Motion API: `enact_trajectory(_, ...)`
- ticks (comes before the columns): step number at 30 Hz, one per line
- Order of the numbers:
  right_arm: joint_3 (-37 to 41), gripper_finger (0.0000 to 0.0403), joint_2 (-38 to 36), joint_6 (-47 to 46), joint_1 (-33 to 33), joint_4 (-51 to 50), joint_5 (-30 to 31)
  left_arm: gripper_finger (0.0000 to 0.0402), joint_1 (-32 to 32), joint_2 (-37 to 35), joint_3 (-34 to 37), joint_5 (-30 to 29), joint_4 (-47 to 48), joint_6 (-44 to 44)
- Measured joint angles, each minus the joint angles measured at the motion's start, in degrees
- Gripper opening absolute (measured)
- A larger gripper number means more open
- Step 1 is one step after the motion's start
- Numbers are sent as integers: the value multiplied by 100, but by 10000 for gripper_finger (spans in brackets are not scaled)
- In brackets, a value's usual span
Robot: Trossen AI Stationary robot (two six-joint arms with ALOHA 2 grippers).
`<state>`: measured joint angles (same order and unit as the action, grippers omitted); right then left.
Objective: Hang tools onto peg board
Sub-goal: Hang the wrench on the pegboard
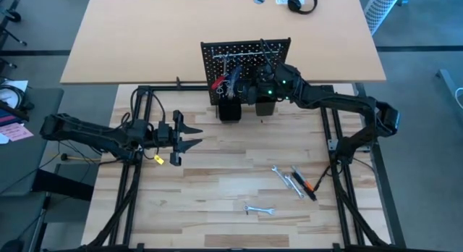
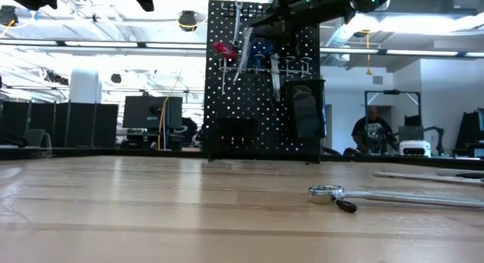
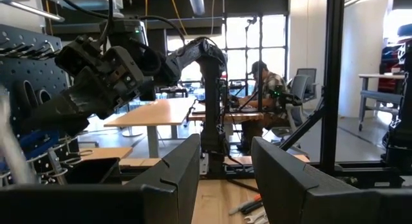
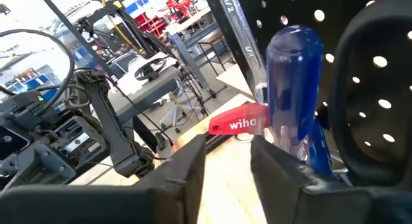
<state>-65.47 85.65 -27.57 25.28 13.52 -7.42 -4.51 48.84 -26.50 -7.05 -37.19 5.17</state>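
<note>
Black perforated steel fills the middle of the scene: the peg board (image 1: 246,60) stands upright at the far edge of the wooden table (image 1: 217,201), already carrying a red-handled tool (image 2: 224,50), a silver wrench (image 2: 243,51) and a blue-handled screwdriver (image 4: 293,89) on its silver hooks. The right gripper (image 1: 255,87) is pressed up against the front of the peg board; its wrist view shows the two fingers standing apart with bare table between them, and the blue-handled screwdriver hanging just beside one finger rather than inside the grip, so it appears released. The left gripper (image 1: 187,134) waits well to the left of the peg board, above the table, its fingers spread and holding nothing. Still lying flat on the table, well in front of the peg board toward the right, are two more wrenches (image 1: 284,177), an orange-and-black tool (image 1: 305,184) and, nearer the front edge, a small wrench (image 1: 258,208). The step in hand looks like the end of hanging the screwdriver; the next move would call for backing the right gripper clear without knocking the hung tools, then reaching for one of the remaining pieces.
</note>
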Motion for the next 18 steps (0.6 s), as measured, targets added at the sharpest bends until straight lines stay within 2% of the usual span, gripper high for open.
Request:
enact_trajectory(4, 0, 174, 0, 95, -27, 2, 0, 132, -2, 0, 0, 1, 0, 2)
enact_trajectory(8, 0, 204, 0, 236, -75, 19, -2, 132, -2, 0, 0, 2, 4, 2)
enact_trajectory(12, -36, 210, -21, 697, -252, -33, -4, 132, -2, 0, 0, 4, 12, 2)
enact_trajectory(18, -414, 196, -109, 1706, -866, -517, -4, 132, -2, 1, 0, 8, 52, 81)
